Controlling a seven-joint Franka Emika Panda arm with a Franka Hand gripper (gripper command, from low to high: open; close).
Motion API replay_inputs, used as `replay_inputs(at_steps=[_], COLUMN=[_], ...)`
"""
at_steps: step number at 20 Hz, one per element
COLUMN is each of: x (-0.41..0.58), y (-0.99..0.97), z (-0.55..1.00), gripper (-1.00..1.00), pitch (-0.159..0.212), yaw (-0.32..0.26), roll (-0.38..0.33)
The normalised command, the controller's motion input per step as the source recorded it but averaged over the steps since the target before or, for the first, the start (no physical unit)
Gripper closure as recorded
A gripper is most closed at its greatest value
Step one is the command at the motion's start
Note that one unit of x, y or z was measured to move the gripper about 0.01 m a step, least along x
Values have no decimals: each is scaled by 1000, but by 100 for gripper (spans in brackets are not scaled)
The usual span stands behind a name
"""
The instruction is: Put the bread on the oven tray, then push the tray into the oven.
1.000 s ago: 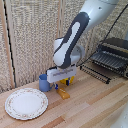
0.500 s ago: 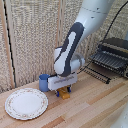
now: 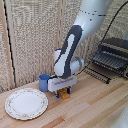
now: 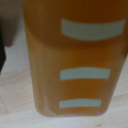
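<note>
While the wrist view is filled almost edge to edge by the bread (image 4: 75,60), a golden-orange block with three pale bars across it, no fingers show there, and the clamp (image 3: 63,92) is open, not gripping it. Pale wooden table (image 4: 12,95) shows beside the bread. From the exterior view, the clamp is down at the tabletop with its blue-tipped fingers on either side of the small orange bread (image 3: 65,95). A round patterned plate (image 3: 26,103) lies on the table (image 3: 95,107) toward the exterior view's left, and a blue cup (image 3: 44,82) stands just behind the clamp. Farther back on the exterior view's right, the oven pan (image 3: 110,60) juts from the open front of the oven (image 3: 116,49).
</note>
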Motion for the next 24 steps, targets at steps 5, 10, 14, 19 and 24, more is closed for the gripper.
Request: replay_inputs(at_steps=[5,10,14,19,24], x=[-17,65,203,317,283], y=[130,22,-4,0,0], z=[4,502,944,915,781], gripper=[100,100,100,100,100], pitch=[-1,0,14,22,43], yaw=[0,-97,-220,-246,-303], roll=[-9,-1,-8,-56,-70])
